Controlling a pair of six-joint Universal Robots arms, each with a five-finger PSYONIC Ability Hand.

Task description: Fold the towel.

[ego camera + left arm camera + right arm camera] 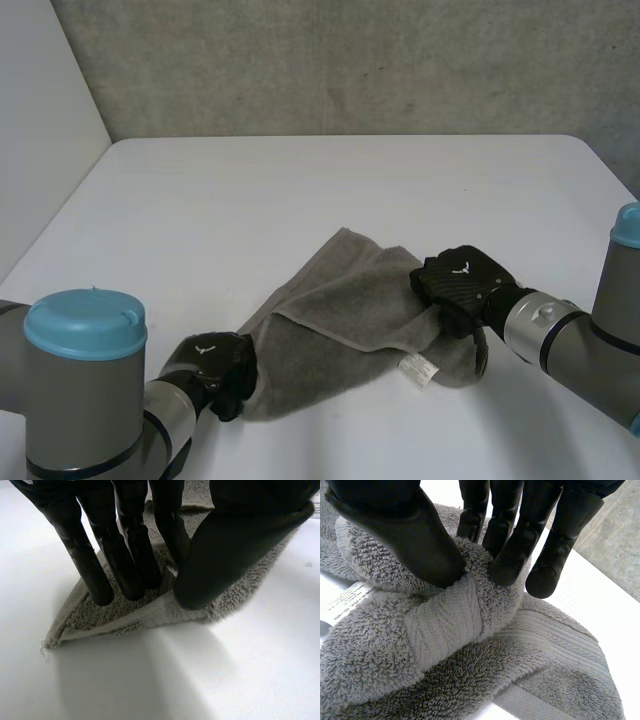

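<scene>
Grey terry towel [340, 325] lies rumpled on white tabletop [300, 190]. Left robot hand [212, 370] pinches its near corner; right robot hand [462, 283] clamps a bunched edge. Risk, I judge: thin left pinch slips on lifting, fold skews. Right wrist view shows the bunching; head view hides it

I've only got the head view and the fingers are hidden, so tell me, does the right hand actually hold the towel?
Observer: Yes, the right hand pinches a bunched ridge of the towel between thumb and fingers.
Operator: And the left?
Observer: The left hand pinches the towel's edge near a corner, thumb against fingers.
Operator: Is that corner lifted?
Observer: No, its tip lies on the table.
</scene>
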